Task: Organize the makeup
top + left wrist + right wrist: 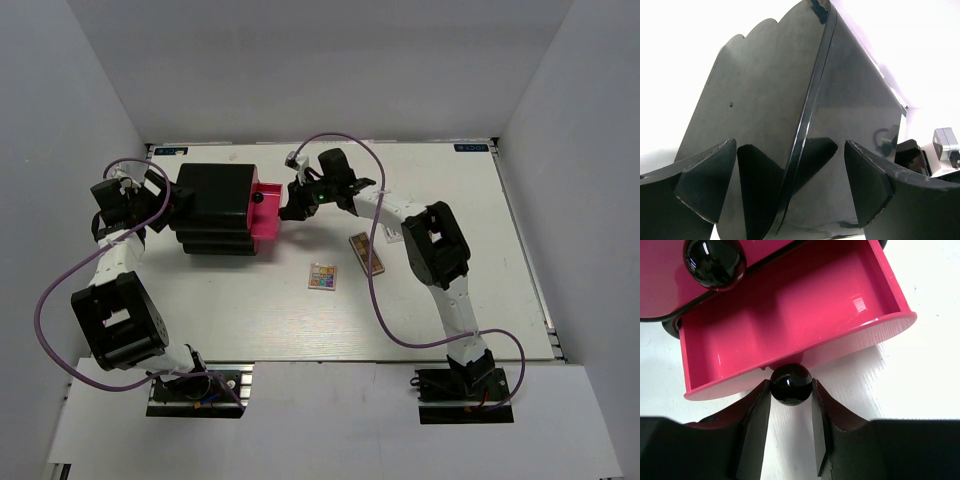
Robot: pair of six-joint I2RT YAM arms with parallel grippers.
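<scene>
**Box**: black, tiered, left of centre in the top view, standing on the white table. Fills most of the left wrist view, 1 upright corner edge turned to the lens.

**Drawer**: pink, drawn out of the box's right side toward frame centre. Inside walls and floor open to the right wrist view.

**Knob**: black ball on the drawer's front wall, low centre of the right wrist view.

**Upper knob**: same kind, upper left of that frame, on another pink front.

**Right gripper**: clenched on the knob, fingers pressed against its 2 sides.

**Left gripper**: released, spread wide, at the box's left side. Both pads on either side of the corner edge; contact with the box not discernible.

**Square palette**: multicoloured, flat on the table, below and right of the drawer, near frame centre, apart from both grippers.

**Long palette**: brown, lying at a slant, up and right of the square palette, near it, not touching.
</scene>
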